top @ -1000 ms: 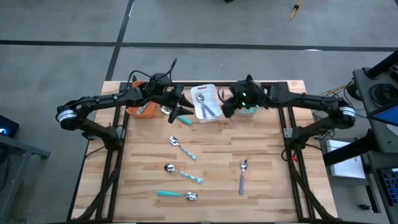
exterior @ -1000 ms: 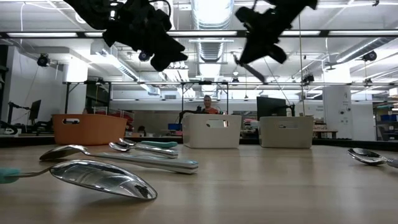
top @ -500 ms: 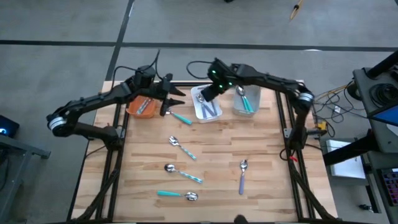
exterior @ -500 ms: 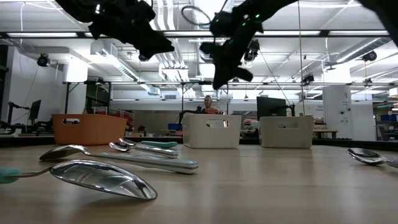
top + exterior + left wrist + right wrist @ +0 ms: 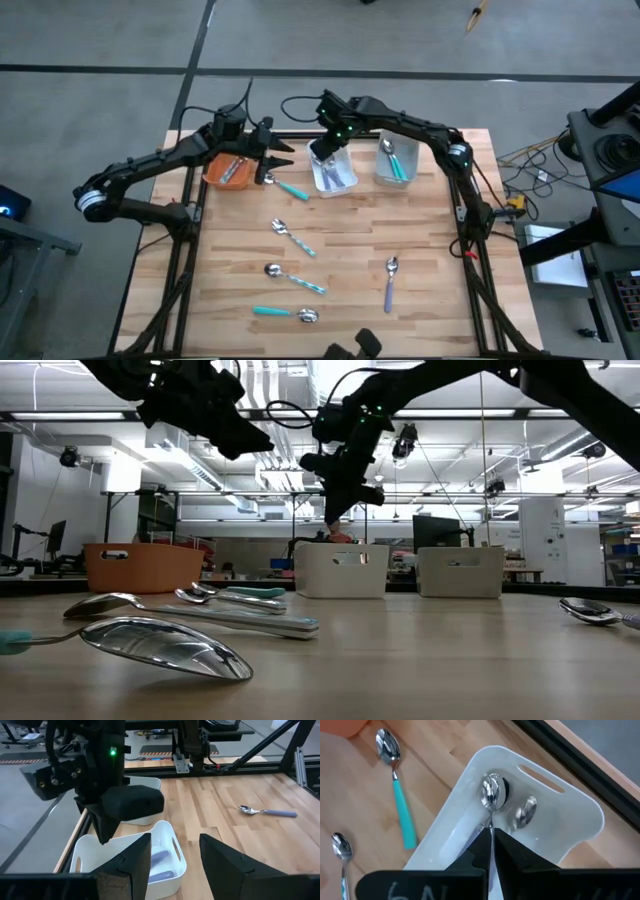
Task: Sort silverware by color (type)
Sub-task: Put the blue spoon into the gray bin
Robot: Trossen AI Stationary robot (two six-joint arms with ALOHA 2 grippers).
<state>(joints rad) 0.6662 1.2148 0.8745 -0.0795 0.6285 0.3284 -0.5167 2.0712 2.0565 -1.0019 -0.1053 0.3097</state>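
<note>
- Swinging across from the grey bin (image 5: 394, 163), my right gripper (image 5: 322, 150) is now hanging over the white bin (image 5: 345, 166), fingers pressed together on a spoon (image 5: 491, 795) pointing down into it.
- Beside the orange bin (image 5: 212, 176), my left gripper (image 5: 272, 160) is waiting, fingers spread, empty.
- Five pieces of silverware (image 5: 294, 238) are lying unsorted on the table (image 5: 440, 260).

Left gripper (image 5: 277, 161) hangs with jaws parted; right gripper (image 5: 322, 152) is closed, pointing down.

A grey floor (image 5: 100, 40) crossed by dark lines surrounds the wooden table (image 5: 420, 300). Beyond its far edge, ceiling lights (image 5: 340, 380) hang over a workshop with monitors (image 5: 435, 532) and a seated person (image 5: 335, 528).
</note>
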